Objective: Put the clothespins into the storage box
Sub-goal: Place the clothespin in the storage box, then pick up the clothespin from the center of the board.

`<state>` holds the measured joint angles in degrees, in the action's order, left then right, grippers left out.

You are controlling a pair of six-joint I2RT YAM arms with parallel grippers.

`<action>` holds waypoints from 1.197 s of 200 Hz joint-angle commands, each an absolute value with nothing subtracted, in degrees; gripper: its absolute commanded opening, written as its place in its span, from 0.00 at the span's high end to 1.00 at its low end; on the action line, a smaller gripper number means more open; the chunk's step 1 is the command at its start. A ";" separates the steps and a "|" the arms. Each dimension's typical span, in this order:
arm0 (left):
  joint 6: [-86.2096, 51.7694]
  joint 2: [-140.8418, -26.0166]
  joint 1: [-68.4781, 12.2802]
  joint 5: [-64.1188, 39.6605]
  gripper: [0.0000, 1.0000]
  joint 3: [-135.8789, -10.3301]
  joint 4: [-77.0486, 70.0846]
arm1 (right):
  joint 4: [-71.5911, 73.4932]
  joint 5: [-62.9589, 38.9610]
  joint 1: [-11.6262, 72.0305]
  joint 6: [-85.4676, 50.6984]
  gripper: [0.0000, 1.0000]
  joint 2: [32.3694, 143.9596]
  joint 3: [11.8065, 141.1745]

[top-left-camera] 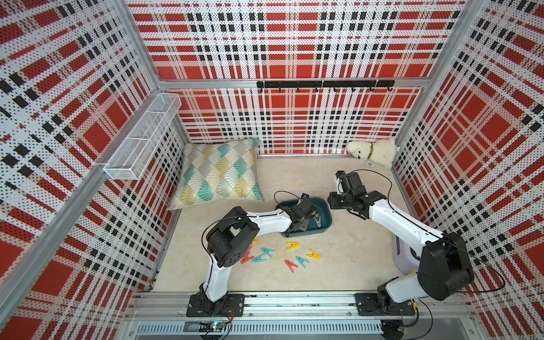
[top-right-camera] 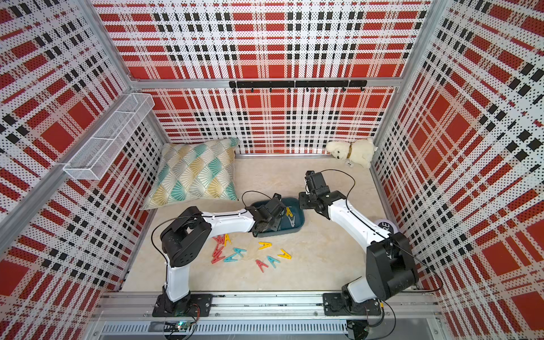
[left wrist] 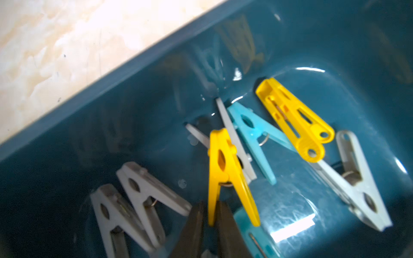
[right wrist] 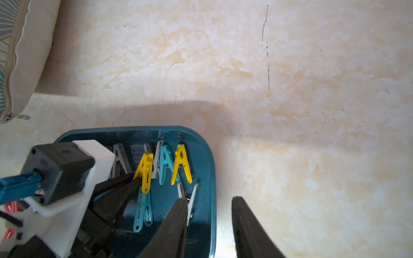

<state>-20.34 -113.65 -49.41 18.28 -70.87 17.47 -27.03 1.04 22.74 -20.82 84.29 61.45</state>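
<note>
The dark teal storage box [top-left-camera: 323, 206] [top-right-camera: 298, 206] sits mid-table and holds several clothespins: grey [left wrist: 143, 189], teal [left wrist: 252, 134] and yellow [left wrist: 295, 120]. My left gripper [left wrist: 211, 214] [top-left-camera: 310, 217] reaches down inside the box, its fingers opening around one leg of a yellow clothespin [left wrist: 225, 174] [right wrist: 145, 169]. My right gripper [right wrist: 209, 198] [top-left-camera: 334, 204] hangs over the box's right rim [right wrist: 209, 160], open, with nothing between its fingers. Several loose clothespins lie on the table in front of the box, among them yellow [top-left-camera: 293, 245], teal [top-left-camera: 266, 252] and red [top-left-camera: 290, 265] [top-right-camera: 217, 256].
A patterned pillow [top-left-camera: 217, 173] lies behind and left of the box. A white plush dog [top-left-camera: 372, 153] rests in the back right corner. A white wire basket [top-left-camera: 141, 138] hangs on the left wall and a black hook rail [top-left-camera: 323, 84] on the back wall. A pale rounded object [top-left-camera: 403, 256] stands under the right arm.
</note>
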 commanded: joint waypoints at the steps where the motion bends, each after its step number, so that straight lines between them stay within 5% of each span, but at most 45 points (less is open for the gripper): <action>1: -19.60 -111.53 -48.89 18.52 0.75 -72.28 19.27 | -26.73 0.86 22.41 -20.74 0.60 82.44 62.77; 64: -20.00 -99.09 -46.49 18.86 0.72 -73.70 17.97 | -27.11 0.83 22.43 -19.99 0.58 82.44 63.02; 95: -23.96 -89.43 -43.06 21.77 0.72 -67.08 16.54 | -23.12 0.03 22.41 -19.21 0.27 80.23 60.27; 119: -28.38 -79.19 -38.63 24.29 0.71 -56.16 14.62 | -21.88 1.46 21.91 -18.63 0.20 78.63 59.33; 168: -40.04 -62.48 -35.07 20.01 0.70 -37.02 16.00 | -20.73 1.41 20.21 -18.99 0.20 77.18 58.89; 239: -53.70 -68.30 -45.22 25.09 0.70 -37.53 30.91 | -19.61 -1.46 20.26 -19.32 0.21 79.30 59.61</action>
